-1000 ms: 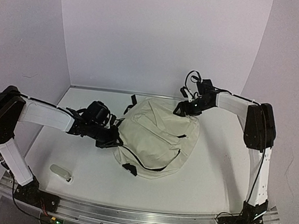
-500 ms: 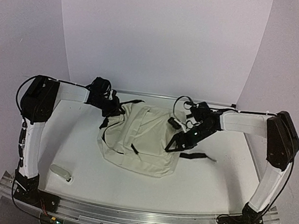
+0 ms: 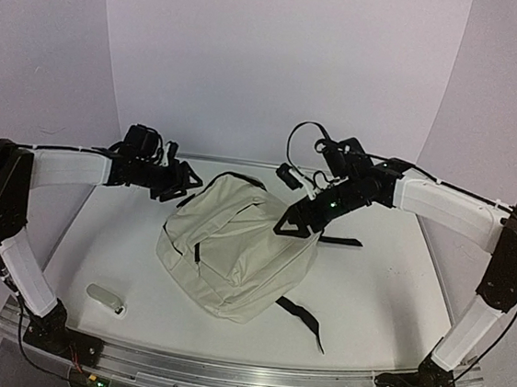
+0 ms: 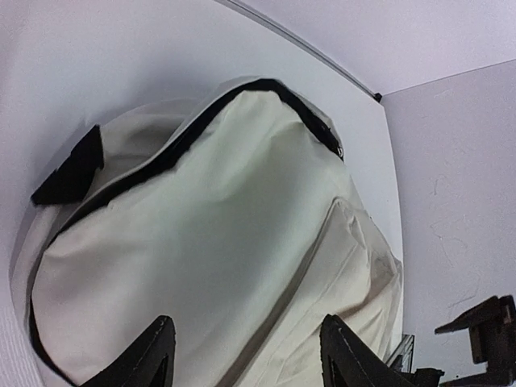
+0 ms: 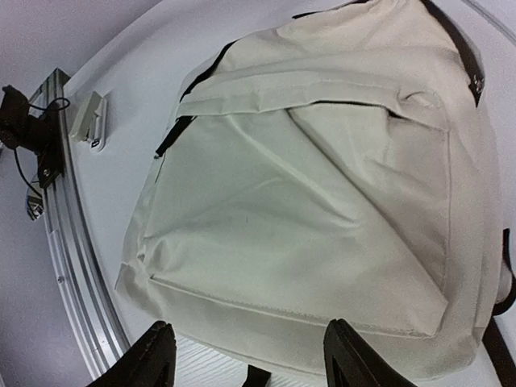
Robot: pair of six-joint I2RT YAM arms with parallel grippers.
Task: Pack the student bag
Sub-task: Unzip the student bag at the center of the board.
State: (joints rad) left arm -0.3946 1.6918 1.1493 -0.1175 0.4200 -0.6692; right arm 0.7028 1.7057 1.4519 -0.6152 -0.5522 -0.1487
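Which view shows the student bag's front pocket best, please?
The right wrist view: the front pocket faces it, nearly whole. The top external view shows the student bag small; the left wrist view catches only the pocket's edge.

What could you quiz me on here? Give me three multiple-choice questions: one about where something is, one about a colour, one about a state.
1. Where is the small pale object relative to the student bag?
A. On top of it
B. Apart from it, on the table towards the near left
C. Tucked under it

2. What colour are the bag's straps?
A. Black
B. Red
C. Blue

3. How is the left gripper?
A. Shut on a buckle
B. Open, holding nothing
C. Shut on a pencil

Answers:
1. B, since it lies alone with bare table between it and the bag.
2. A, since the straps show dark against the cream fabric.
3. B, since the left wrist view shows its fingers spread with nothing between them.
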